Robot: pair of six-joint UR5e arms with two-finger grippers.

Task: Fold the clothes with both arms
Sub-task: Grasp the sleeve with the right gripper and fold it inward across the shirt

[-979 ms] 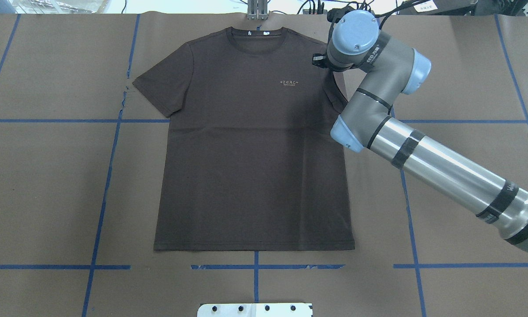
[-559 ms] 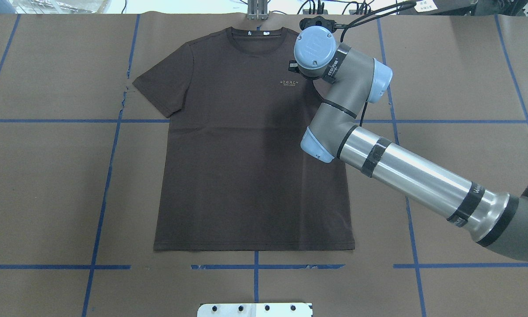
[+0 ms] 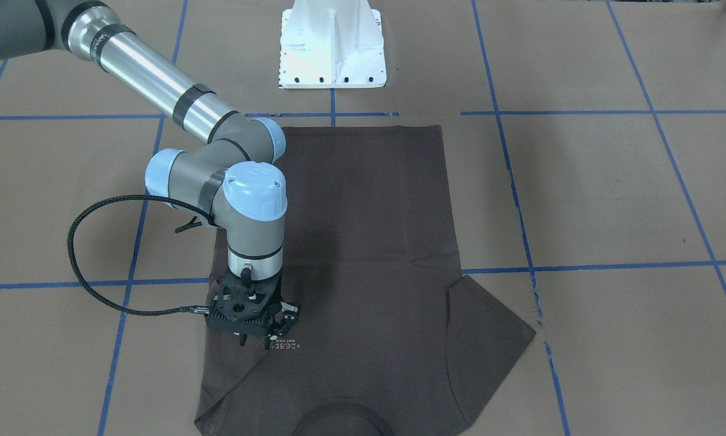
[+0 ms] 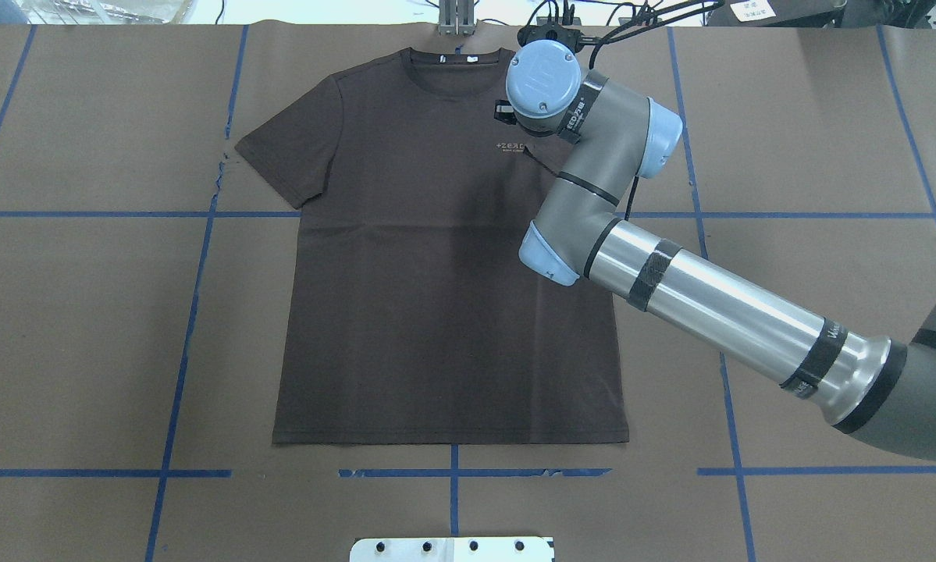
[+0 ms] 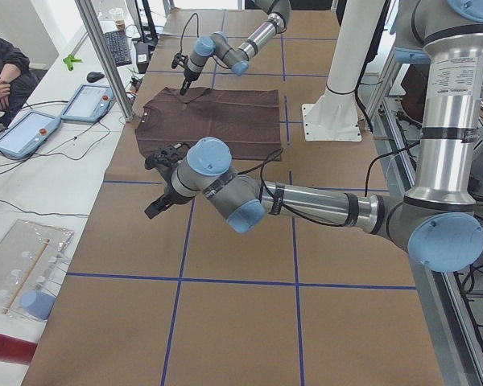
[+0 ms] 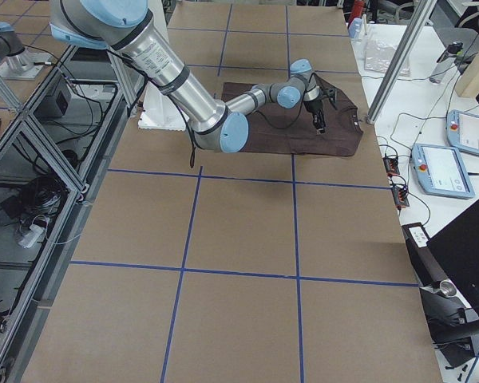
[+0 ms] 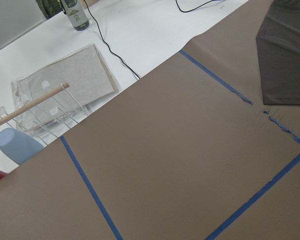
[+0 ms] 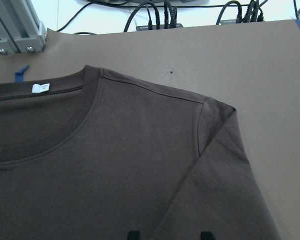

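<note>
The dark brown T-shirt (image 4: 436,297) lies flat on the brown paper, collar at the far edge and hem toward the robot base. Its right sleeve (image 8: 225,190) is folded inward onto the chest. My right gripper (image 3: 258,341) hangs just above the chest beside the pale logo (image 3: 285,346). Its two fingertips (image 8: 134,234) stand apart, open, with the sleeve's folded edge running between them. In the overhead view the wrist hides this gripper. My left gripper (image 5: 157,189) hovers over bare paper, left of the shirt; I cannot tell whether it is open. The left sleeve (image 7: 287,55) lies spread out.
The white pedestal base (image 3: 332,48) stands behind the hem. A metal post (image 4: 456,19) and cables sit past the collar. Beyond the table's far edge are teach pendants (image 5: 88,100), a plastic rack (image 7: 55,100) and a seated person (image 5: 0,72).
The right arm has swung left from the shirt's right sleeve to over the chest by the logo. The shirt body has not shifted.
</note>
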